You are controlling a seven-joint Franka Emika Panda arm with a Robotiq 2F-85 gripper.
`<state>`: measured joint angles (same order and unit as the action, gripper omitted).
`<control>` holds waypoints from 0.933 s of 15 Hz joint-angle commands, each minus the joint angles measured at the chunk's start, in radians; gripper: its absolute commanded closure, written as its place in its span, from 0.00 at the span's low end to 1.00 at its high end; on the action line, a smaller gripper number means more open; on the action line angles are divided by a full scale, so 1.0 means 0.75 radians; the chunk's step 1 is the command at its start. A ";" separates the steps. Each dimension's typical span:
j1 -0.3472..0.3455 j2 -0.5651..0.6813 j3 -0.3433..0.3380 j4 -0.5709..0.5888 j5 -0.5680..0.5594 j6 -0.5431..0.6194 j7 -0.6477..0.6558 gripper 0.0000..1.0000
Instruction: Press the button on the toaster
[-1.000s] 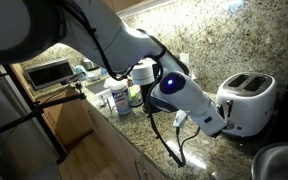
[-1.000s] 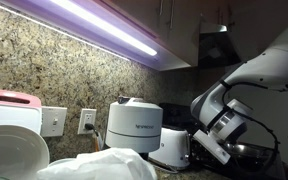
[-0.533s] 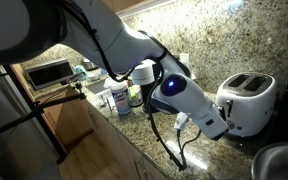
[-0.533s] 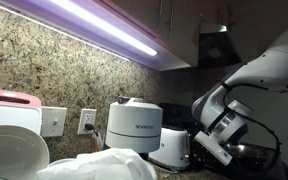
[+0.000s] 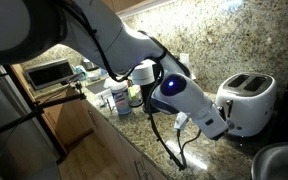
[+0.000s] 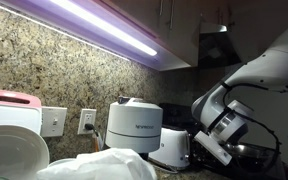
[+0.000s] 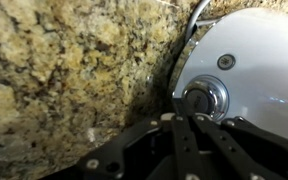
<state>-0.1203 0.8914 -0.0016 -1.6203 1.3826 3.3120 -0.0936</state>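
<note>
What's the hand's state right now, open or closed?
Hand: closed, holding nothing, fingertips right at the round button on the toaster.

Smooth glossy white toaster [image 7: 259,60], shiny metal-ringed button [image 7: 197,98], speckled polished granite [image 7: 64,70] (matt black pincer [image 7: 189,125]).

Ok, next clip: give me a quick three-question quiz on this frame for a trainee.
1. True or false: in the wrist view the hand is aimed at the round button on the toaster.
2. What is the wall behind the toaster made of? A) white tile B) speckled granite C) bare wood
3. How many slots show on the toaster's top in an exterior view?
Key: 1 true; 2 B; 3 two.
</note>
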 commanded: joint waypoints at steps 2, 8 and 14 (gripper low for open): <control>0.002 -0.003 -0.001 0.030 -0.010 0.003 -0.004 1.00; -0.007 0.003 0.011 0.062 -0.019 -0.032 -0.008 1.00; 0.002 0.002 0.000 0.046 -0.026 -0.061 -0.001 1.00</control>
<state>-0.1211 0.8914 0.0017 -1.5934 1.3785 3.3085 -0.0942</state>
